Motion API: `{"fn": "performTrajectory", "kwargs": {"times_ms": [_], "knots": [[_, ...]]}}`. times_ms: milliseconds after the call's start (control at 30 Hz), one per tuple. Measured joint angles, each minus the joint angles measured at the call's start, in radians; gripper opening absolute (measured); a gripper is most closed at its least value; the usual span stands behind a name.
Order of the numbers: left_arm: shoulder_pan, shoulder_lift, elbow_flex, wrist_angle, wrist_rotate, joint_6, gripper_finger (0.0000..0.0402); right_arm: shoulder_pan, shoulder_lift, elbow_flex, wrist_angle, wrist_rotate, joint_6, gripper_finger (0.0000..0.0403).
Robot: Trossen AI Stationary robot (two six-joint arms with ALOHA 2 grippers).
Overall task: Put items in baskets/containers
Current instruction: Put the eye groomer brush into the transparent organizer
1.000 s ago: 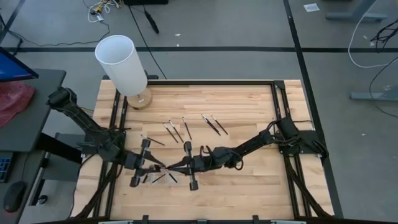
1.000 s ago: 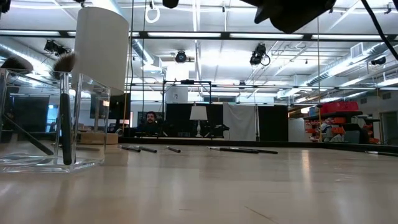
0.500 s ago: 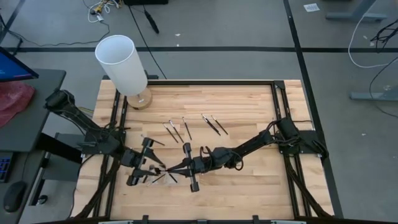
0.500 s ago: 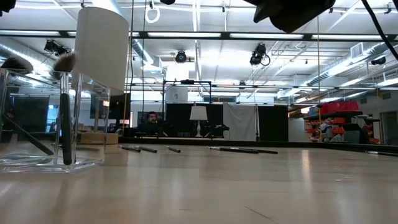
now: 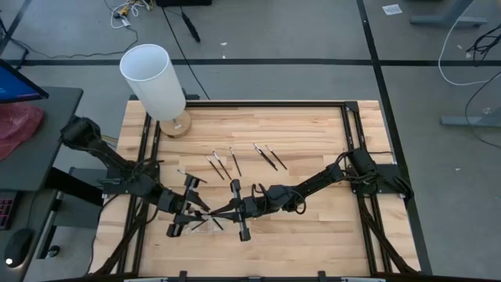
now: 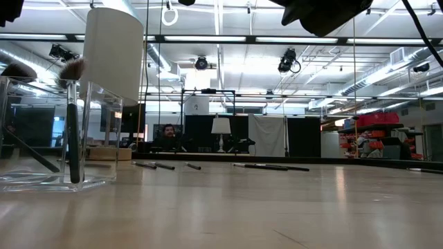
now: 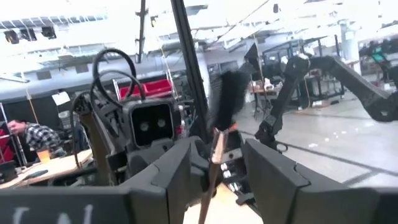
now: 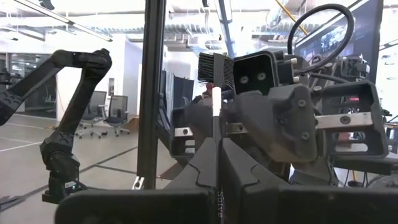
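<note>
brushes are the matter here: one brush (image 8: pixel 214 81) stands upright in the right claw (image 5: pixel 225 210), whose fingers are pressed together on its handle so the flat bristle head points up, as the right wrist view shows. the left claw (image 5: pixel 190 216) faces it at close range over the near left part of the tabletop (image 5: pixel 313 149), and the left wrist view shows a dark-tufted brush (image 7: pixel 225 102) rising between its two fingers (image 7: pixel 273 171), which stand apart on either side of the stem; whether they actually pinch it i cannot tell. holding the brush upright between the two claws looks like a handover, or a way to steady and turn it, so it can go bristles-up into the clear tray (image 6: pixel 79 131), though which claw will carry it on is not clear. that tray sits just under the claws by the near left edge and is hardly visible from above; the low view shows two brushes (image 6: pixel 72 117) already standing or leaning inside it. five or so more brushes (image 5: pixel 233 160) lie loose in a row on the wood mid-tabletop, well apart from the tray, waiting their turn. a white cylinder (image 5: pixel 153 78) on a wooden base stands at the far left corner, out of the working area. beyond the tabletop, a person (image 6: pixel 167 135) sits in the room behind.
</note>
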Motion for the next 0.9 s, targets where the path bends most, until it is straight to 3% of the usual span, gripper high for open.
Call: {"fn": "performTrajectory", "kwargs": {"times_ms": [233,533,767,900], "knots": [[0.0,0.002,0.0,0.028,0.005,0.0,0.0116,0.0,0.0,0.0,0.0,0.0,0.0,0.0002],[0.001,0.002,0.0,0.03,0.033,0.003,0.0018,-0.002,0.0,0.0,0.0,0.019,0.001,0.0002],[-0.005,0.002,0.0,0.013,0.036,-0.017,0.0017,-0.002,-0.011,0.001,-0.051,0.017,0.0,0.0031],[-0.011,0.002,0.0,0.016,0.036,-0.054,0.0013,0.009,-0.08,0.001,-0.24,0.053,0.017,0.0063]]}}
